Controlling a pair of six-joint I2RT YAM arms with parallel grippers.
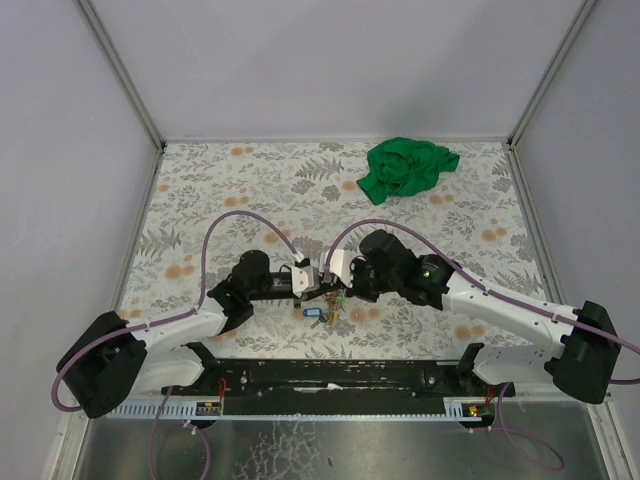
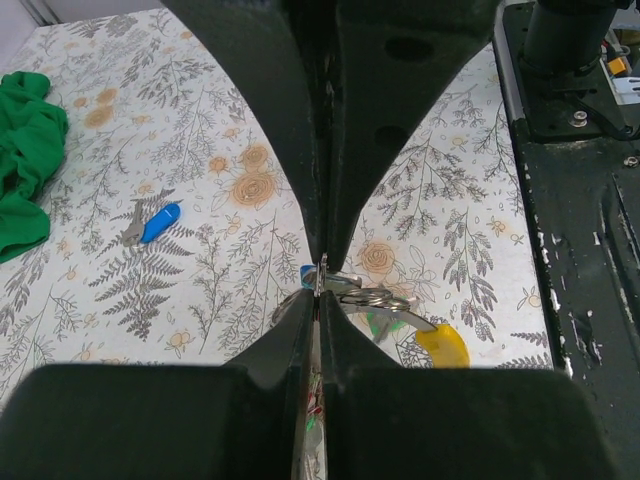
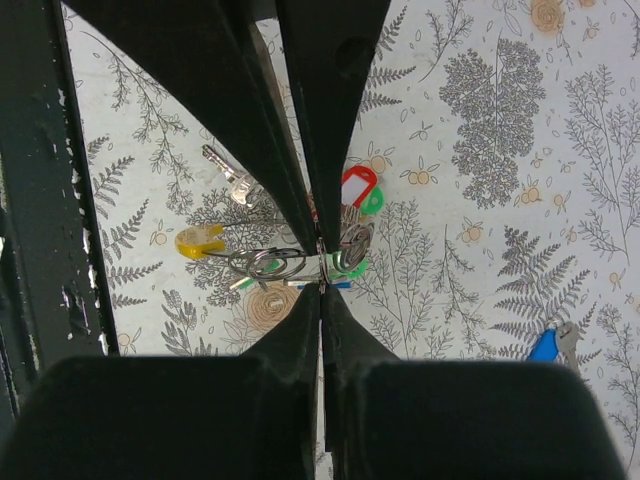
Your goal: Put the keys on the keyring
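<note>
**Both grippers clamped on the keyring; threading in progress**
The left gripper and right gripper are each clenched on the thin silvery wire keyring at frame centre. The yellow-headed key, red-headed key and green-headed key cluster at it. One small blue-headed key lies loose on the floral-patterned table, left of frame. The next move probably requires one gripper to release and fetch it.

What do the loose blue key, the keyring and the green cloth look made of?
Blue key: glossy plastic head, dull grey metal blade. Keyring: apparently thin shiny metal wire, bright glints on its loops. Green cloth: soft matte fabric, crumpled in folds; fibre unclear.
</note>
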